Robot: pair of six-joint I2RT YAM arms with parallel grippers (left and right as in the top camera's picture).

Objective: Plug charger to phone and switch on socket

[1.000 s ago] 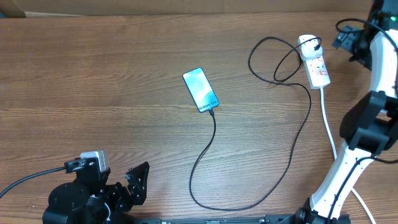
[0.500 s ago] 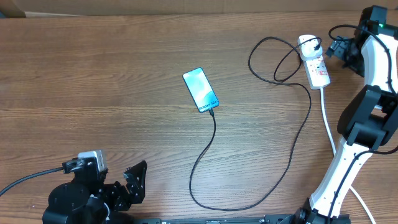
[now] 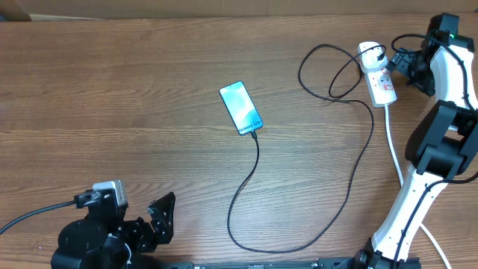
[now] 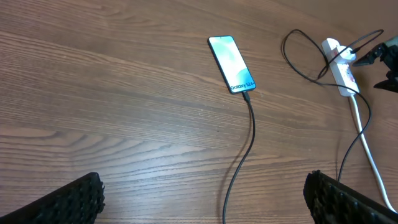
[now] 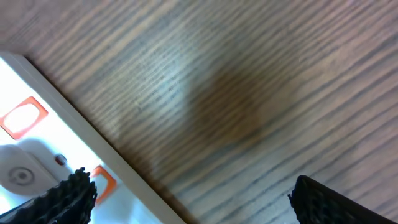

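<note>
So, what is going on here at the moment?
The charger already sits in the phone in the middle of the table. The right arm's open fingers hover just beside the socket, holding nothing, apparently going for its switch. The left fingers, also open, are parked at the near edge.

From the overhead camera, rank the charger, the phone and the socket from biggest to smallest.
1. Charger, by far the longest.
2. Socket and phone look about alike; the socket seems slightly longer, too close to rank.
</note>
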